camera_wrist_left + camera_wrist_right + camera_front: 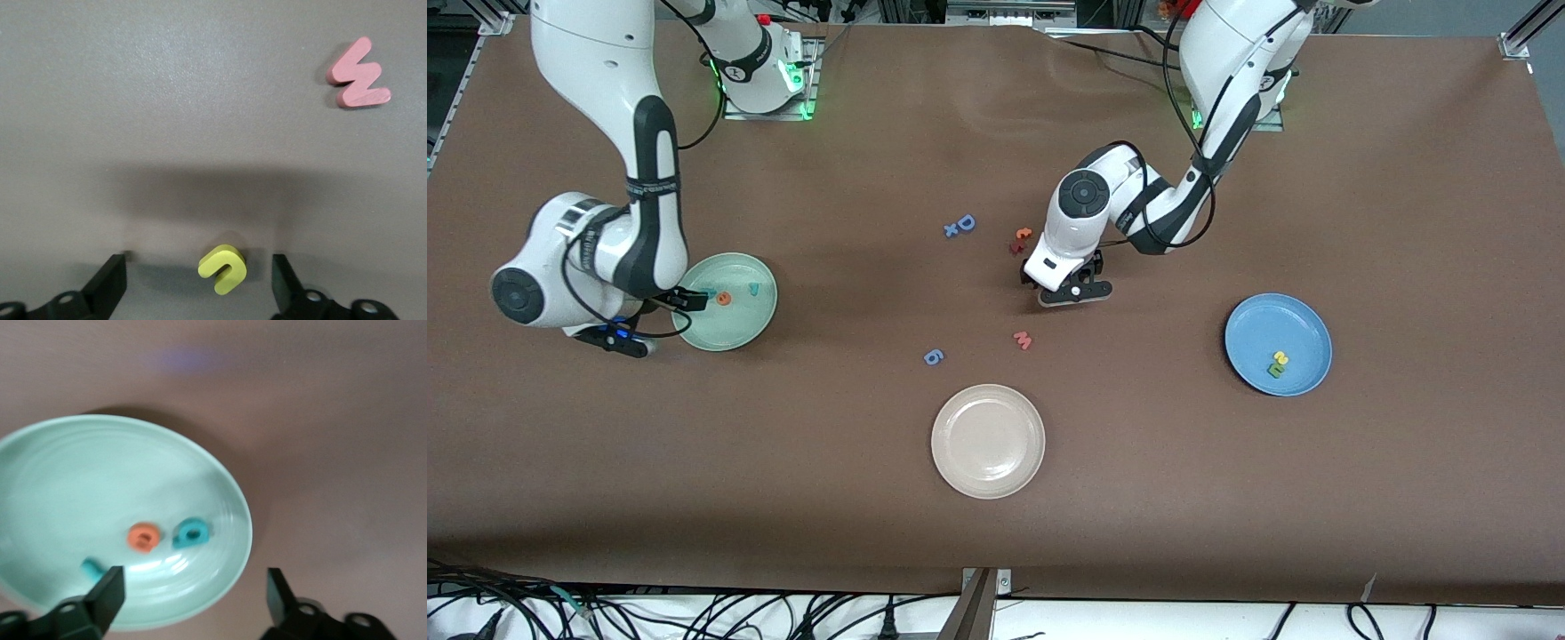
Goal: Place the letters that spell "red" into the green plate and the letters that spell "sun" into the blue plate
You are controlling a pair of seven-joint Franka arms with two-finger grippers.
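Note:
The green plate [738,325] lies toward the right arm's end of the table. In it are the orange "e" [143,537], the teal "d" [191,533] and the thin teal "r" [92,568]. My right gripper [682,301] hangs open over the plate's rim [80,473], holding nothing. The blue plate [1261,324] lies toward the left arm's end and holds the yellow "s" [1281,357] and the green "n" [1275,369]. My left gripper [1074,290] is low over the table's middle and open. The yellow "u" [223,268] lies on the table between its fingers [113,279], with a gap on each side.
A pink "w" [1023,340] [359,75] lies just nearer the camera than the left gripper, with a blue "6" [933,356] beside it. A cream plate [988,440] is nearer still. A blue "D" [965,222] and small orange and red letters [1021,240] lie farther back.

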